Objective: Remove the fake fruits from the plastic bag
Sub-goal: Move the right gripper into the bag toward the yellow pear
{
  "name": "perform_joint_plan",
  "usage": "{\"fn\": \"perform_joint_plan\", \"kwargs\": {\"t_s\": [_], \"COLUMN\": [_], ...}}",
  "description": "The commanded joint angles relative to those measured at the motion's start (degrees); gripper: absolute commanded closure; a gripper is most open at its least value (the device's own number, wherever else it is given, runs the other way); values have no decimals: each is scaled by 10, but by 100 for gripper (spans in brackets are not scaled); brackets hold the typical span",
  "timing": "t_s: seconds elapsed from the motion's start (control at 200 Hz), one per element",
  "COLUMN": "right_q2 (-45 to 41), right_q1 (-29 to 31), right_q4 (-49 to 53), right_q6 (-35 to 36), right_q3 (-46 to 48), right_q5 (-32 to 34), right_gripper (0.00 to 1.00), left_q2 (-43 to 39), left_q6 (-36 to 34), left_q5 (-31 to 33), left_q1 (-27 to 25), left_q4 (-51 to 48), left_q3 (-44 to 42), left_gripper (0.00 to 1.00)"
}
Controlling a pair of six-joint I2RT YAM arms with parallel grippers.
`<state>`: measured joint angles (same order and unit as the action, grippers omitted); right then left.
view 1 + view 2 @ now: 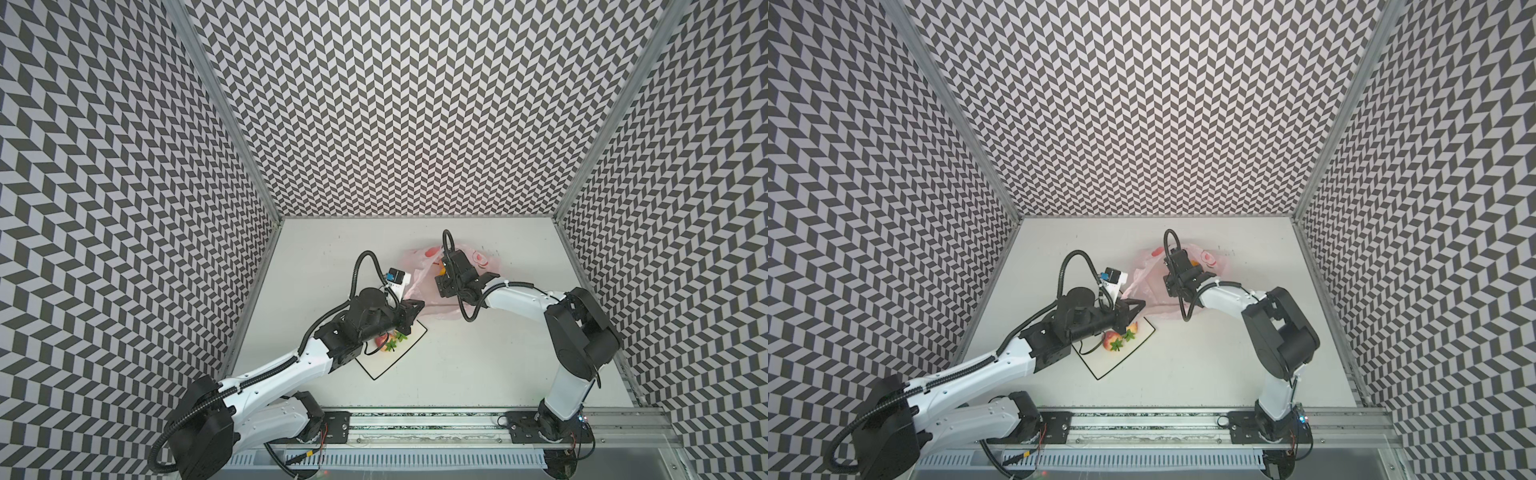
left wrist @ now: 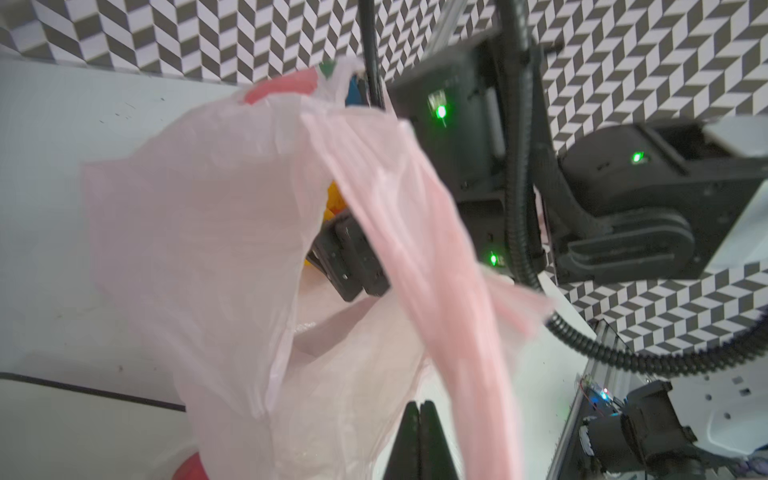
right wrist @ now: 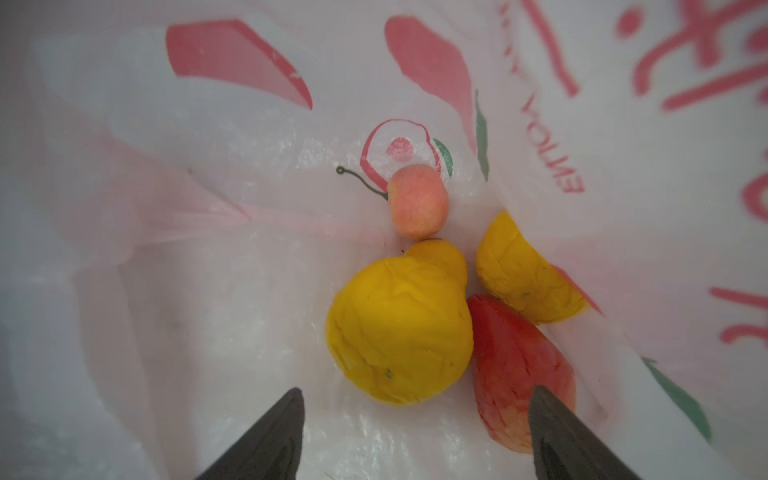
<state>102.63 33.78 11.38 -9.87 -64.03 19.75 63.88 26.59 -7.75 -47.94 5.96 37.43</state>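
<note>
The right gripper (image 3: 415, 392) hangs inside the plastic bag (image 3: 199, 299), jaws wide apart over a yellow fruit (image 3: 399, 328); touching it are a second yellow fruit (image 3: 523, 274), a strawberry (image 3: 515, 365) and a pink-red ball (image 3: 419, 205). The left gripper (image 2: 419, 411) is pinched together on nothing, hooked through the bag's handle. Two strawberries (image 1: 1112, 341) sit on the white plate (image 1: 1106, 365)

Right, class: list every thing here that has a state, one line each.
plastic bag: mouth held open.
left gripper: shut, empty, hooked through the bag's handle.
right gripper: open, inside the bag.
two yellow fruits, one strawberry, pink ball: loose in the bag.
two strawberries: out, on the plate.
</note>
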Motion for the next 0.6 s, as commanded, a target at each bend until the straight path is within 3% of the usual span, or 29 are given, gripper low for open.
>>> {"fn": "perform_joint_plan", "kwargs": {"t_s": [0.0, 0.476, 0.596], "right_q2": [20, 127, 145], "right_q1": [-11, -40, -39], "right_q4": [-48, -35, -29], "right_q6": [-82, -168, -187], "right_q3": [-22, -98, -105], "right_q5": [1, 42, 35], "right_gripper": [14, 11, 16], "left_q2": [10, 22, 25], "left_q6": [-10, -7, -7], "left_q5": [14, 14, 16], "left_q1": [-14, -26, -27], "left_q4": [14, 12, 12], "left_q3": [14, 18, 22], "left_gripper": [100, 100, 100]}}
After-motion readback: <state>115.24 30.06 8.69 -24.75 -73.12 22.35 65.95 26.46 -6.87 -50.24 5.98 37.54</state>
